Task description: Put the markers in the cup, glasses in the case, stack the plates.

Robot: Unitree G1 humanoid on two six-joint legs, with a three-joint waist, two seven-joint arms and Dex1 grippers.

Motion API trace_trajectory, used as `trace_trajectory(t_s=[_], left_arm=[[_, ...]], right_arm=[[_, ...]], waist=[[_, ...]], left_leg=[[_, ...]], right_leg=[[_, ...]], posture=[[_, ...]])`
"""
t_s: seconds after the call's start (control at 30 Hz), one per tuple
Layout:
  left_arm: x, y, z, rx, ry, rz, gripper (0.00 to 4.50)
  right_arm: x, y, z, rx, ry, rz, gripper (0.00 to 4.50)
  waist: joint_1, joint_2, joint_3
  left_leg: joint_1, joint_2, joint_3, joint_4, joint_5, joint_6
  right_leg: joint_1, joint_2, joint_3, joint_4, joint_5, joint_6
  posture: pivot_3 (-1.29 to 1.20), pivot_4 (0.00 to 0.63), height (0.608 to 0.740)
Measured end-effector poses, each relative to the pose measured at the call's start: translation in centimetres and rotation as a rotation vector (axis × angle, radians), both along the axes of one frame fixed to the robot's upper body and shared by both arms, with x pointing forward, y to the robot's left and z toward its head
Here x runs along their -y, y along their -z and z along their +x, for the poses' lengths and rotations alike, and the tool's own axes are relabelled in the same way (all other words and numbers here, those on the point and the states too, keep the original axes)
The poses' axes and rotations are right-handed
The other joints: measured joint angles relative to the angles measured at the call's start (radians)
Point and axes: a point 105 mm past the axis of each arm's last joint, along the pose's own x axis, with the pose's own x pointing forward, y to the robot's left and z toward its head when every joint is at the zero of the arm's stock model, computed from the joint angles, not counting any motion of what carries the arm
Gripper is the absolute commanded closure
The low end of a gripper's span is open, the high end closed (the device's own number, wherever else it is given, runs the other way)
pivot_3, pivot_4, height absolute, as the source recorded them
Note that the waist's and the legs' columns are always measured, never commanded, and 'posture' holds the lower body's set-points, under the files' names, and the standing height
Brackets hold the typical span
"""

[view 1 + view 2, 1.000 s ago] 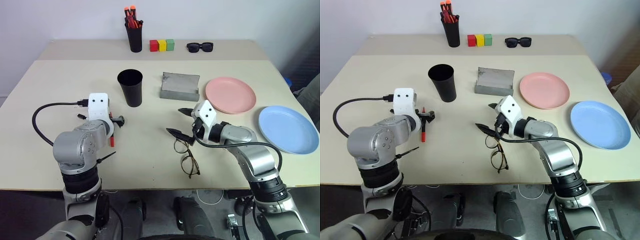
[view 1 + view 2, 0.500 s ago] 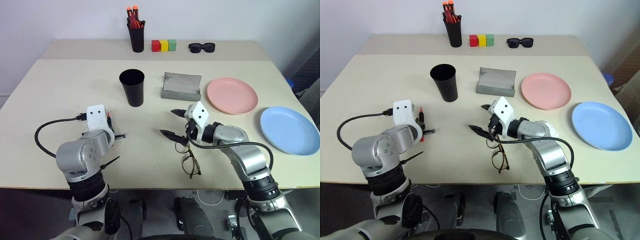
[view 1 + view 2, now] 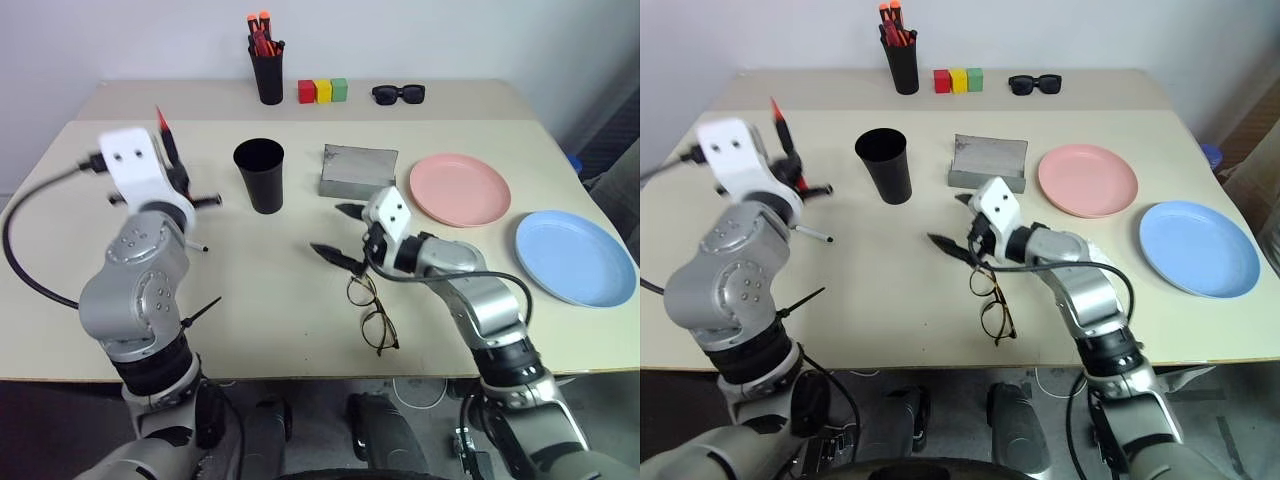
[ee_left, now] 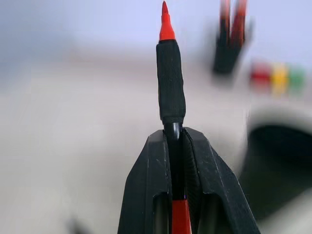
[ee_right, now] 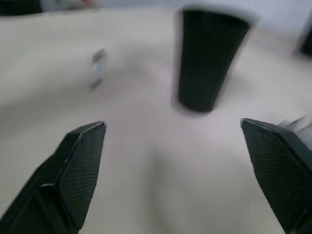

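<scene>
The left claw [image 4: 178, 146] is raised above the left side of the beige surface [image 3: 270, 300], its two black fingers clamped on the red marker [image 4: 170, 83], which stands nearly upright with its black grip section and red tip pointing up past the fingertips. Under that arm a slim white marker [image 3: 812, 234] with dark ends lies flat on the surface, left of the wide black cup [image 3: 260, 175], which stands upright and apart from it. The right claw [image 3: 338, 234] hovers near the middle of the surface with its fingers spread wide and nothing between them, just above the wire-rimmed glasses [image 3: 372, 312], which lie on the surface with their temples folded. Behind the right claw sits the grey case [image 3: 358, 171], open, and to its right the salmon pink plate [image 3: 461, 189] and the light blue plate [image 3: 574, 256] lie side by side, not stacked, a narrow gap between them.
</scene>
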Motion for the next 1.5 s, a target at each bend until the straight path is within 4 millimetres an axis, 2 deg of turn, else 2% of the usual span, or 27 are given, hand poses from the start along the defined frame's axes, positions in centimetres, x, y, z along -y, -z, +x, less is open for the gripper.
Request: trace_trajectory(t_s=[0.1, 0.17, 0.3, 0.43, 0.8, 0.97, 1.07, 1.17, 1.4, 1.5], left_arm=[[1.2, -2.0, 1.8, 0.130, 0.023, 0.024, 4.48], [2.1, -2.5, 2.8, 0.181, 0.056, 0.026, 4.48], [4.0, -2.0, 5.1, 0.203, 0.136, 0.018, 4.48], [5.5, -0.2, 6.4, 0.183, 0.182, 0.043, 4.48], [6.4, 2.8, 6.7, 0.150, 0.197, 0.030, 4.48], [7.0, 3.3, 6.7, 0.138, 0.212, 0.021, 4.48], [7.1, 3.7, 6.8, 0.128, 0.215, 0.014, 3.26], [7.1, 3.9, 6.8, 0.126, 0.213, 0.007, 1.81], [7.0, 4.0, 6.7, 0.134, 0.198, -0.023, 1.81], [5.3, 3.7, 6.5, 0.148, 0.111, -0.067, 1.81]], right_arm=[[-0.8, -1.6, 1.4, 0.072, 0.083, 0.062, 0.00], [-1.0, -2.0, 1.8, 0.095, 0.114, 0.081, 0.00], [-1.5, -2.0, 2.6, 0.087, 0.169, 0.135, 0.00], [-2.1, -2.3, 2.6, 0.091, 0.176, 0.166, 0.00], [-2.5, -1.5, 2.2, 0.065, 0.180, 0.183, 0.00], [-2.8, -1.5, 2.1, 0.066, 0.170, 0.184, 0.00], [-2.8, -1.5, 2.1, 0.066, 0.168, 0.183, 0.00], [-2.9, -1.5, 2.1, 0.066, 0.164, 0.182, 0.00], [-2.9, -1.5, 2.0, 0.065, 0.159, 0.180, 0.00], [-2.9, -1.5, 2.0, 0.063, 0.158, 0.178, 0.00]], waist=[[0.006, 0.000, 0.000], [0.004, 0.000, 0.000], [-0.001, 0.000, 0.000], [-0.005, 0.000, 0.000], [-0.004, 0.000, 0.000], [-0.004, 0.000, 0.000], [-0.004, 0.000, 0.000], [-0.004, 0.000, 0.000], [-0.004, 0.000, 0.000], [-0.005, 0.000, 0.000]], left_leg=[[-0.001, -0.001, 0.000, 0.001, 0.000, 0.000], [-0.002, -0.001, 0.000, 0.001, 0.000, 0.001], [-0.002, -0.001, 0.001, -0.001, 0.000, 0.001], [-0.002, -0.001, 0.001, -0.001, 0.000, 0.001], [-0.002, -0.001, 0.001, -0.001, 0.000, 0.001], [-0.002, -0.001, 0.001, 0.000, 0.000, 0.001], [-0.002, -0.001, 0.001, 0.000, 0.000, 0.001], [-0.002, -0.001, 0.001, 0.000, 0.000, 0.001], [-0.002, -0.001, 0.001, 0.000, 0.000, 0.001], [-0.002, -0.001, 0.001, -0.001, 0.000, 0.001]], right_leg=[[0.000, -0.001, 0.000, -0.001, 0.000, 0.000], [0.000, -0.001, 0.000, -0.002, 0.001, 0.002], [-0.002, -0.001, 0.000, -0.001, 0.002, 0.003], [-0.003, -0.001, 0.000, 0.000, 0.002, 0.003], [-0.003, -0.001, 0.000, 0.001, 0.002, 0.003], [-0.003, -0.001, 0.000, 0.001, 0.002, 0.003], [-0.003, 0.000, 0.000, 0.001, 0.002, 0.003], [-0.003, -0.001, 0.000, 0.001, 0.002, 0.003], [-0.003, 0.000, 0.000, 0.001, 0.002, 0.003], [-0.003, 0.000, 0.000, 0.001, 0.002, 0.003]], posture=[[0.00, 0.150, 0.740], [0.00, 0.150, 0.740], [0.00, 0.150, 0.740], [0.00, 0.150, 0.740], [0.00, 0.150, 0.740], [0.00, 0.150, 0.740], [0.00, 0.150, 0.740], [0.00, 0.150, 0.740], [0.00, 0.150, 0.740], [0.00, 0.150, 0.740]])
